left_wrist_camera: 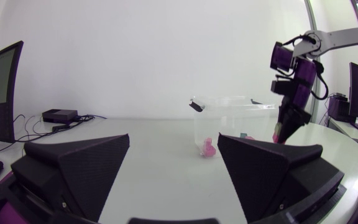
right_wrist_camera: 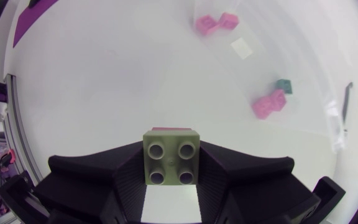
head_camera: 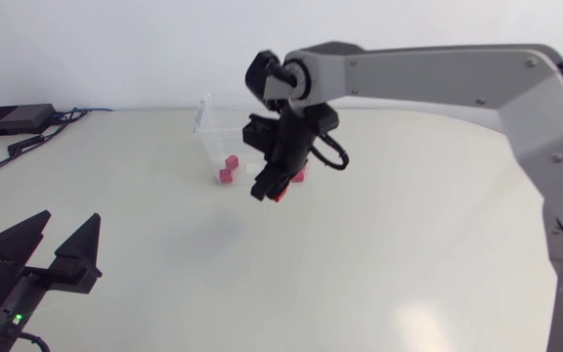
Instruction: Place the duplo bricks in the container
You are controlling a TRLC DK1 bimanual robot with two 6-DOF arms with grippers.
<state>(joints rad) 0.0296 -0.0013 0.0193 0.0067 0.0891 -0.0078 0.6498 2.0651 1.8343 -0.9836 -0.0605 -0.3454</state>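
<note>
Looking down from the head view: finding the right gripper [head_camera: 268, 192] hanging over the middle of the table [head_camera: 409, 254], clamping a duplo brick [head_camera: 281, 192] at its tips and hovering just at the near side of the clear container [head_camera: 213, 137]; seeing loose bricks [head_camera: 228, 171] lying inside that container; noting the left gripper [head_camera: 62, 252] resting well apart at the near left corner, spreading its fingers wide around nothing. Looking across from the left wrist view: facing the container [left_wrist_camera: 232, 118] ahead and to the right, mostly beyond the right-hand finger of the left gripper [left_wrist_camera: 173, 140], yet far off, with a loose brick [left_wrist_camera: 209, 148] showing through the wall; catching the right gripper [left_wrist_camera: 283, 130] hanging just beside the container's wall, tips reaching below the rim line, though not telling its depth for certain. Looking down from the right wrist view: gripping the duplo brick [right_wrist_camera: 171, 163] from two sides in the right gripper [right_wrist_camera: 171, 155], studs facing the camera, showing a square four-stud face and so offering no long axis to mind; seeing bare table under it and the container [right_wrist_camera: 337, 124] with its loose bricks [right_wrist_camera: 269, 104] lying ahead and off to one side. Judging, then: being far the nearer arm, probably needing to carry ahead and over the rim before letting go.
</note>
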